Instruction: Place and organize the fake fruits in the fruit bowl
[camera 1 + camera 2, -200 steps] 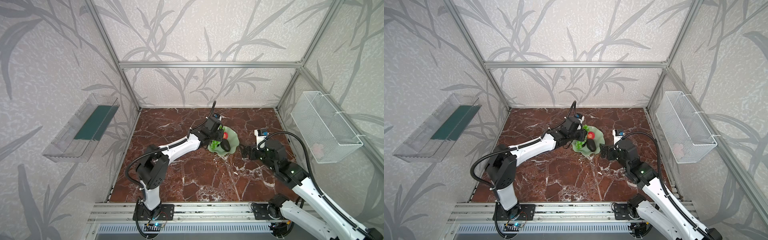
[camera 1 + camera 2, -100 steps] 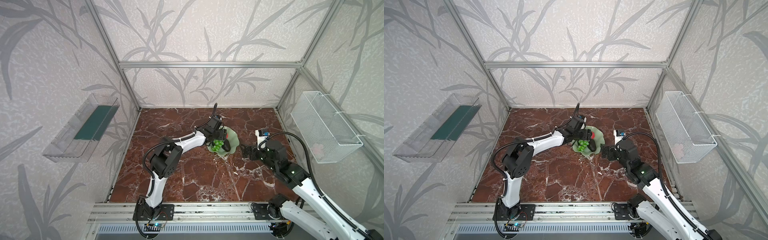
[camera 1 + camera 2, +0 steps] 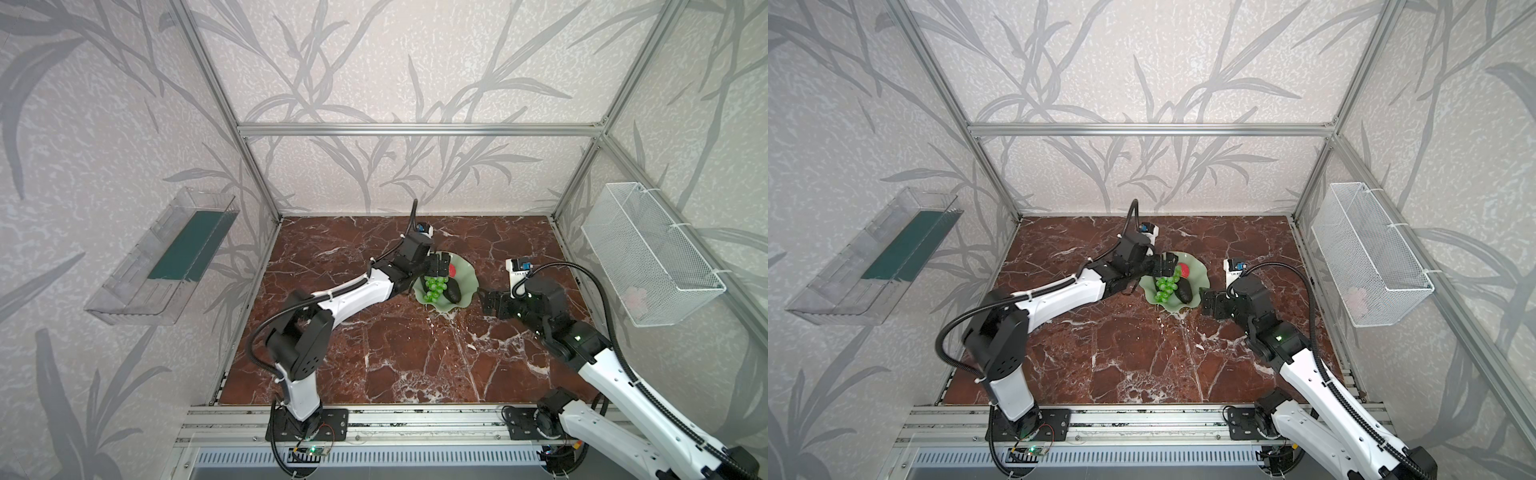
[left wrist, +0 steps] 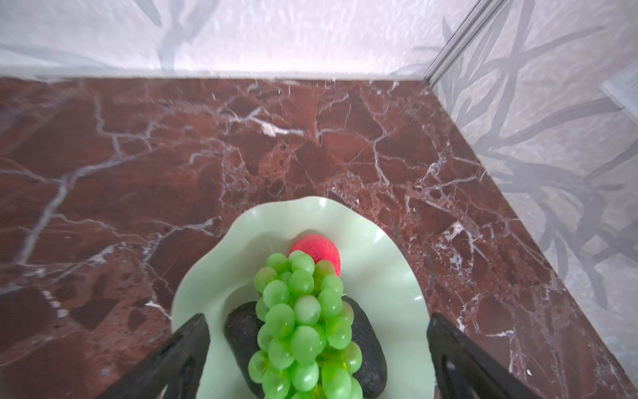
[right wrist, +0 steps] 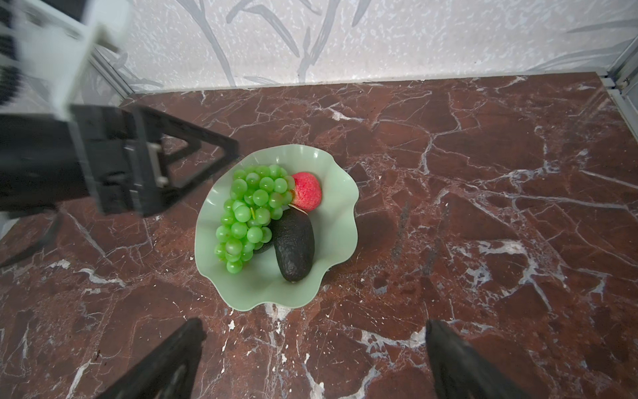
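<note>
Since a second ago my left gripper (image 3: 441,265) has let go of the grape bunch (image 5: 248,214); its jaws now stand wide apart over the fruit bowl (image 5: 269,293). The bunch lies in the bowl across one avocado (image 5: 295,241), with a second avocado (image 4: 241,331) beside it. The red apple (image 5: 308,191) touches the bunch. My right gripper (image 5: 314,325) is spread wide and empty, over the marble table (image 5: 483,207) just beside the bowl.

Fruit bowl (image 5: 331,262): pale mint green, shallow, wavy rim, upright on the marble tabletop (image 5: 483,207). Inside, a glossy green grape bunch (image 5: 252,210) lies lengthwise over one dark bumpy avocado (image 4: 241,331), mostly covering it, beside a second avocado (image 5: 295,245) left exposed. Small red apple (image 5: 307,191) sits at the bunch's end, touching it.
</note>
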Robot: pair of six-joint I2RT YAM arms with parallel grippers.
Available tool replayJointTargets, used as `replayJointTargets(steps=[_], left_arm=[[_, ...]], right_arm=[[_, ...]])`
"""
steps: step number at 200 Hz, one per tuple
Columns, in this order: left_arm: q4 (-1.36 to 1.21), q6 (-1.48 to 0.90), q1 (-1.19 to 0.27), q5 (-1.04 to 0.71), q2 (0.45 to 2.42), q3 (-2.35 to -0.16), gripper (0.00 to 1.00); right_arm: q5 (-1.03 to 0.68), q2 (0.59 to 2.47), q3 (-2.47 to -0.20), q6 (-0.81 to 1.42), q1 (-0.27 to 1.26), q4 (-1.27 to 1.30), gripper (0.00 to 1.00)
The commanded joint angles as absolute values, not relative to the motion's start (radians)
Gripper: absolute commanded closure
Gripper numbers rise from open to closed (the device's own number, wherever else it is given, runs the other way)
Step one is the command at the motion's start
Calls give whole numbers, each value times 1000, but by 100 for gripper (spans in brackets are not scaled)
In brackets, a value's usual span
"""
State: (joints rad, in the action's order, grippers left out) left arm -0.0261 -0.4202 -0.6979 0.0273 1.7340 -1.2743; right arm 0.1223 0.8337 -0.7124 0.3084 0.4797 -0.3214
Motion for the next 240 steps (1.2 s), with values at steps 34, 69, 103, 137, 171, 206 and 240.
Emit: replayJointTargets(steps=[34, 69, 103, 137, 171, 206, 240], left_arm=[[-182, -250, -687, 354, 1265, -942, 1], [-255, -119, -631, 615, 969, -615, 1], [-270, -131, -453, 701, 825, -404, 1], [-402, -136, -245, 642, 896, -286, 1], [-810, -66, -151, 602, 1184, -215, 1], [-887, -35, -90, 447, 1376, -322, 1], [-1123, -6, -62, 418, 1612, -338, 1]], right_arm=[[118, 891, -663, 278, 476, -191, 1], [212, 946, -619, 286, 473, -93, 1], [453, 946, -514, 195, 464, 71, 1], [633, 943, -357, 105, 372, 331, 1], [595, 1150, -303, 43, 268, 584, 1], [500, 1385, -316, -57, 236, 904, 1], [340, 1542, -315, -86, 207, 1032, 1]])
